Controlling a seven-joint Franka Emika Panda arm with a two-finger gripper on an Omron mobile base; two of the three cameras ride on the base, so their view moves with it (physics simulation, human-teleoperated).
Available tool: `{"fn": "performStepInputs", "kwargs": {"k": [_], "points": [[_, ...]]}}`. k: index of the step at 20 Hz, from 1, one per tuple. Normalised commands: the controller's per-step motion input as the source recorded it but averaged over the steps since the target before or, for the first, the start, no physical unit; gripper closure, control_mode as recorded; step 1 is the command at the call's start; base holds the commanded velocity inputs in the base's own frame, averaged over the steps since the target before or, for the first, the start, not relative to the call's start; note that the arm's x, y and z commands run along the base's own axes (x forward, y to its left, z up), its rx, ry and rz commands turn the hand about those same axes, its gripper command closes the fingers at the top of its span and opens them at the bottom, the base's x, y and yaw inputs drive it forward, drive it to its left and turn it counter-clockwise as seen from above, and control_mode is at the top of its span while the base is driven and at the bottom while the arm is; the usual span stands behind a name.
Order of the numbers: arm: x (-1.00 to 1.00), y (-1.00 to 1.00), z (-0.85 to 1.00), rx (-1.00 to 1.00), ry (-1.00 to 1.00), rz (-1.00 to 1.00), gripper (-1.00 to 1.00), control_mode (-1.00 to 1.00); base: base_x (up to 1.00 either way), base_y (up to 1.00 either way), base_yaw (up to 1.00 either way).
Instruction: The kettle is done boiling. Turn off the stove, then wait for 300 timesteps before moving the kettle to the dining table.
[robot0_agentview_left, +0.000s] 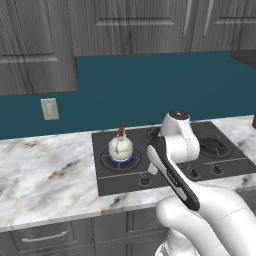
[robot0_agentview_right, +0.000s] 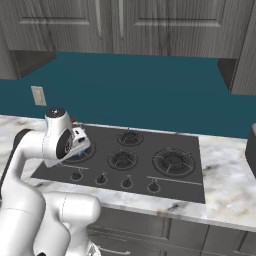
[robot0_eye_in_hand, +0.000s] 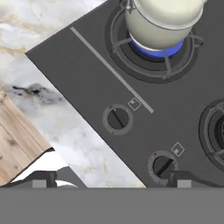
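Observation:
The cream-white kettle (robot0_agentview_left: 120, 146) stands on the front-left burner of the black stove (robot0_agentview_left: 220, 162), with a blue flame (robot0_eye_in_hand: 156, 49) burning under it. In the hand view the kettle (robot0_eye_in_hand: 162, 19) is at the top. Below it lie two round black knobs (robot0_eye_in_hand: 117, 119), the second knob (robot0_eye_in_hand: 162, 165) close to my right fingertip (robot0_eye_in_hand: 189, 177). My gripper (robot0_eye_in_hand: 113, 179) hovers open over the stove's front-left corner, holding nothing and apart from the knobs. The dining table is out of view.
Marble worktop (robot0_agentview_left: 45, 175) runs left of the stove, with a wall outlet (robot0_agentview_left: 49, 108) on the teal backsplash. Dark cabinets hang above. Three unlit burners (robot0_agentview_right: 172, 161) lie to the right. A dark object (robot0_agentview_right: 251, 150) stands at the far right. Wooden floor (robot0_eye_in_hand: 15, 140) shows beyond the counter edge.

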Motion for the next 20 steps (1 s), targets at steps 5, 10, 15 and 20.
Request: {"fn": "performStepInputs", "kwargs": {"k": [5,10,15,20], "points": [[-0.01,0.08,-0.25,0.0,0.01,0.1,-1.0,-1.0,0.0,0.0,0.0],[0.0,0.04,-0.2,0.0,0.0,0.1,-1.0,-1.0,0.0,0.0,0.0],[0.0,0.02,-0.19,0.0,0.0,0.08,-1.0,-1.0,0.0,0.0,0.0],[0.0,0.08,-0.18,0.0,0.01,0.06,-1.0,-1.0,0.0,0.0,0.0]]}}
